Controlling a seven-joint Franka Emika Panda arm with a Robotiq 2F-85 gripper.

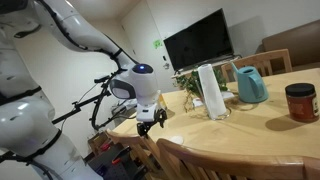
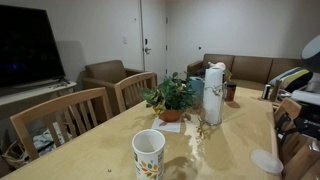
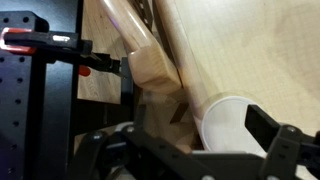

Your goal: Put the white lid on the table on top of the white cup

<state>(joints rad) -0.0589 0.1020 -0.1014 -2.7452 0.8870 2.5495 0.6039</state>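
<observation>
The white cup [image 2: 148, 153] has yellowish print and stands upright near the front of the wooden table [image 2: 215, 150]. The white lid [image 2: 267, 161] lies flat near the table's edge, well apart from the cup. In the wrist view the lid [image 3: 228, 125] lies on the table just under and between the jaws. My gripper [image 3: 195, 150] is open and holds nothing; one dark finger overlaps the lid's right side. The gripper also shows in both exterior views [image 1: 150, 122] [image 2: 292, 128], low over the table edge. The cup shows in an exterior view with the TV.
A tall white roll [image 2: 213, 95], a potted plant [image 2: 172, 98], a teal jug [image 1: 250, 85] and a red jar [image 1: 300, 102] stand on the table. Wooden chairs [image 2: 70, 115] line its side. A black frame with a red clamp [image 3: 50, 42] stands beside the table edge.
</observation>
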